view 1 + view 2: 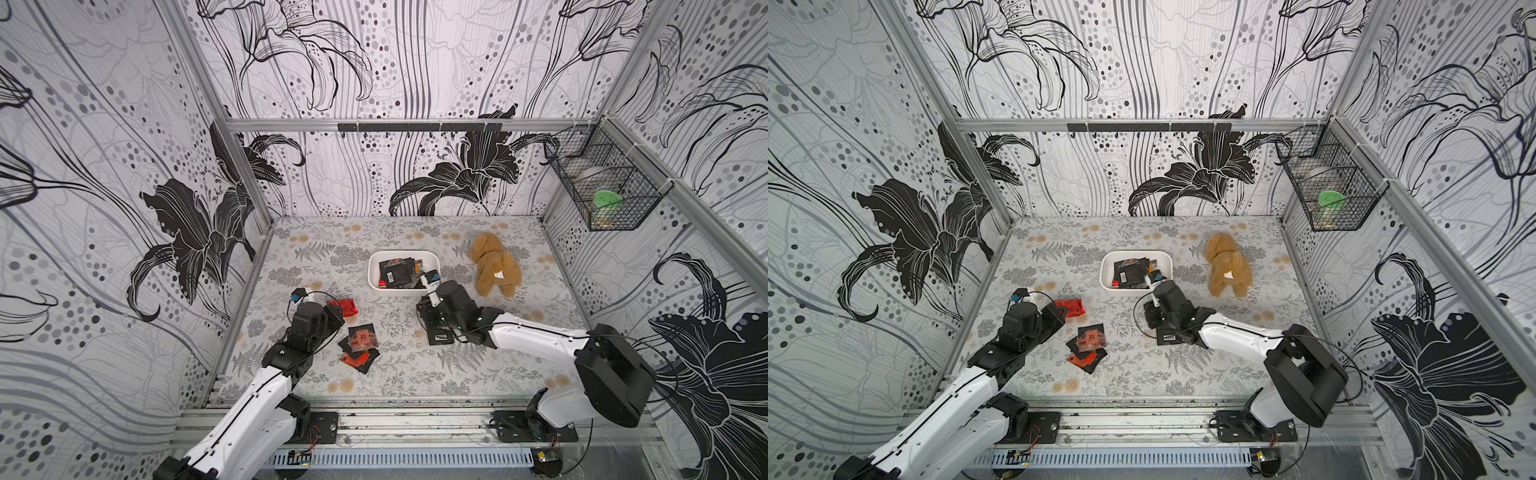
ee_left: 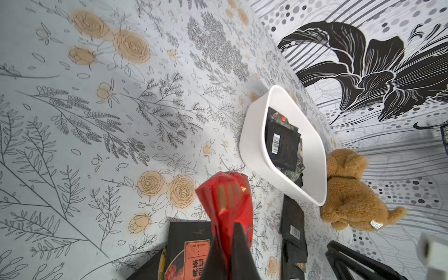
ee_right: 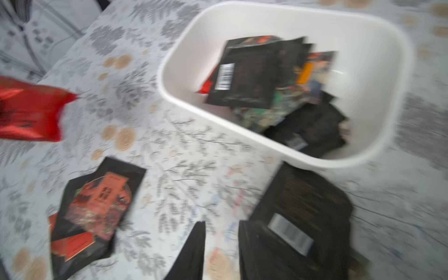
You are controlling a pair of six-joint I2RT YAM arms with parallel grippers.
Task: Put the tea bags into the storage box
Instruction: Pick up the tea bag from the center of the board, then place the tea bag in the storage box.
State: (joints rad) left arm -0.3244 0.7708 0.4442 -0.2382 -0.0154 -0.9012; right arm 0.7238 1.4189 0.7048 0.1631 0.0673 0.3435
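With left gripper (image 2: 228, 247) pinching red sachet (image 2: 225, 194), lift clear; carry over white box (image 2: 253, 155); release low, flat.

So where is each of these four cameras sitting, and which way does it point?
A top view: high over the front edge, looking down on the table, box and teddy; left arm and right arm show.
A top view: same perch, same table, both arms.
Left wrist: on the left arm, looking past its hand, shut on a red tea bag, toward the box.
Right wrist: on the right arm, facing the box; blurred, one dark finger shows.
Shared: all four show the box.
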